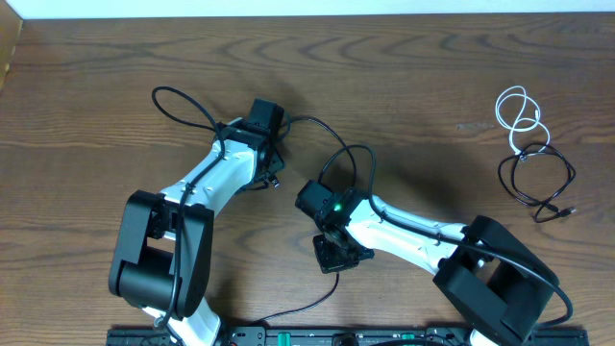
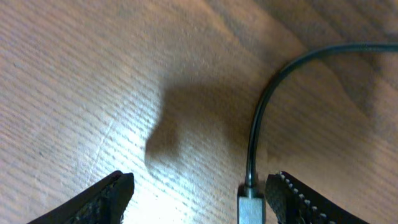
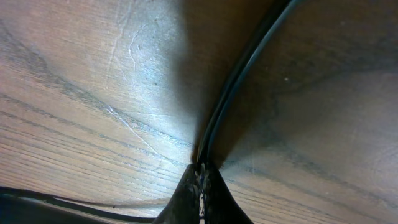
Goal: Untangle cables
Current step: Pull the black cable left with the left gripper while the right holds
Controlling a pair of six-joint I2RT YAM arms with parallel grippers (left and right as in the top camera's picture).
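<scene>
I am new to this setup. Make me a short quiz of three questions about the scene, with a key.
1. True or false: the left fingers are shut tight.
2. The white cable lies: A) next to the coiled black cable; B) between the left fingers.
3. Fill in: the right fingers are ____ on a thin black cable.
Key: 1 false; 2 A; 3 shut.

The left arm point(image 1: 207, 183) stretches out and forward. Its left gripper point(image 2: 199, 199) sits low, with the jaws wide apart. The right arm point(image 1: 413, 226) bends toward the middle. Its right gripper point(image 3: 200, 179) is pinched tight.
</scene>
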